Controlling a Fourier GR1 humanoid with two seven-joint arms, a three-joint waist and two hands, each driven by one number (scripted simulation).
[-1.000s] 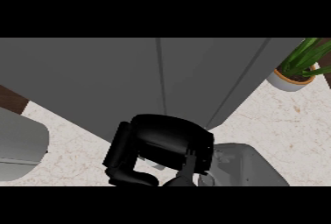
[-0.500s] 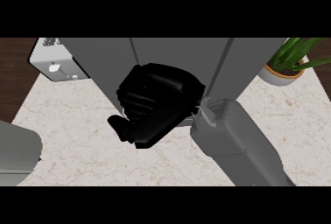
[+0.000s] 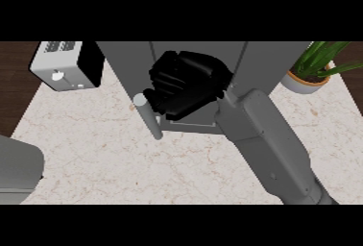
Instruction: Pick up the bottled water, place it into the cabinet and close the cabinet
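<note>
The grey cabinet (image 3: 124,62) stands at the back middle of the counter. My right hand (image 3: 186,85) is at its front, against the door, with its fingers curled; nothing shows of the bottled water (image 3: 171,116). A pale bar (image 3: 150,117), seemingly the door's handle, slants down just left of the hand. Of my left arm only the grey forearm (image 3: 18,168) shows, at the lower left edge.
A white boxy appliance (image 3: 60,65) sits at the back left beside the cabinet. A potted green plant (image 3: 312,72) stands at the back right. The marble counter (image 3: 99,163) spreads out in front, with dark wood past its left edge.
My right hand has travelled away from me and up to the cabinet's front, still curled. The appliance at the back left and more of the cabinet have come into view.
</note>
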